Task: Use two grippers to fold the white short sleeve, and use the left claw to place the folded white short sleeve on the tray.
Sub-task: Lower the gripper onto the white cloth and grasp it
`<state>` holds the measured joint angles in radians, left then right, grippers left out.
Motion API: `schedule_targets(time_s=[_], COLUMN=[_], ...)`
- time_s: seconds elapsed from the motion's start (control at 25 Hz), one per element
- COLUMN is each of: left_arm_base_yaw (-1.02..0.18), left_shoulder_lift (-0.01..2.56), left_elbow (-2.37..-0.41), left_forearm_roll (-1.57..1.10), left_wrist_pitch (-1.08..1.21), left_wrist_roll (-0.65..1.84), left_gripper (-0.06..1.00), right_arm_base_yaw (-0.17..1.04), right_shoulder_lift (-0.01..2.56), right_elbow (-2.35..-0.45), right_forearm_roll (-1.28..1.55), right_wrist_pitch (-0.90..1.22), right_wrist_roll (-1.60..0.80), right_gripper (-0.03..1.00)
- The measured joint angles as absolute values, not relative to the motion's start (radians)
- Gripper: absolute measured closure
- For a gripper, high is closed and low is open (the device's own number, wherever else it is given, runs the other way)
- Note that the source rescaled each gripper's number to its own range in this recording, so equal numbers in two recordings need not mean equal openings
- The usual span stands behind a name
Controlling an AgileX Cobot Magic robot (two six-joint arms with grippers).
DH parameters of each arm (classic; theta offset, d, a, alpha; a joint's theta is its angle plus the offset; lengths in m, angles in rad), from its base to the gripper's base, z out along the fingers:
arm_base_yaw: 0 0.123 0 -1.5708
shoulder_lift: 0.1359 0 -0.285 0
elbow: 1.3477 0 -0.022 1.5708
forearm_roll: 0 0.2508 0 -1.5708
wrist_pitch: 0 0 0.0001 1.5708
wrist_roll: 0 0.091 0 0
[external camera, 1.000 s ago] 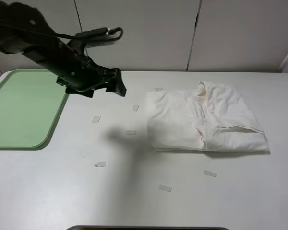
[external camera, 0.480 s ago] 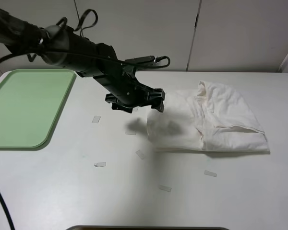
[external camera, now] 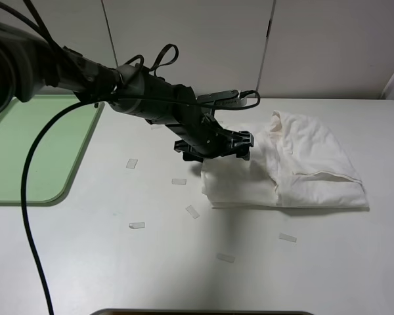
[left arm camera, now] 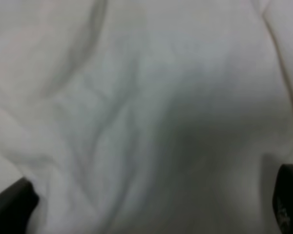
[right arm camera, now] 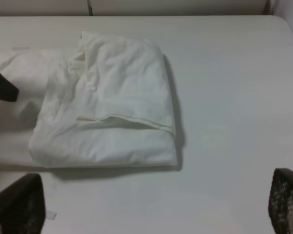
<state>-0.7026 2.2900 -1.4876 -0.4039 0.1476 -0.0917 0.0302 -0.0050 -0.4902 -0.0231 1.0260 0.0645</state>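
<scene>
Plainly, the next move turned on where the wrinkled off-white cotton short sleeve (external camera: 302, 170) lay from the black two-fingered left hand (external camera: 220, 153): right underneath it. That hand hung over the end of the folded bundle that faced the flat light green plastic tray (external camera: 26, 151), with its fingers spread wide and nothing between them. In the left wrist view only blurred cloth filled the gap between the fingertips, so whether they were touching the fabric could not be told. The bundle's long axis ran across the pale desk (external camera: 118, 262) from side to side, away from the tray, which sat well apart at the desk's far left. The left hand was by far the nearer one. The right hand (right arm camera: 151, 209), equally wide open and empty, looked on from the bundle's other side. My judgement was that a straight descent and pinch on this near end would suit best. The desk was smooth and flat, dotted with small pale tape strips (external camera: 137, 225) between shirt and tray. Plain white wall panels (external camera: 184, 46) stood behind.
</scene>
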Motion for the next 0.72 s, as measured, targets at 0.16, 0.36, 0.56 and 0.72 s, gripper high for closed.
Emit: schedule_targets(time_s=[0.16,0.36,0.56,0.72], left_arm_base_yaw=[-0.726,-0.742,-0.741,-0.741], left_shoulder_lift=[2.303,2.313,2.318,2.326], left_elbow=[-1.505,-1.505,-1.505,-1.505], left_forearm_roll=[-0.404,-0.403,-0.403,-0.405], left_wrist_pitch=[0.121,0.096,0.102,0.109], left_wrist_roll=[-0.139,-0.151,-0.156,-0.156], left_gripper=[0.03,0.12,0.37,0.63], right_arm_base_yaw=[0.030,0.030,0.030,0.030], right_shoulder_lift=[-0.005,-0.005,-0.005,-0.005], right_elbow=[-0.490,-0.490,-0.490,-0.490], right_forearm_roll=[-0.023,-0.023,-0.023,-0.023], right_wrist_pitch=[1.026,1.026,1.026,1.026], right_wrist_roll=[0.064,0.064,0.064,0.064], right_gripper=[-0.03,-0.03,-0.03,-0.03])
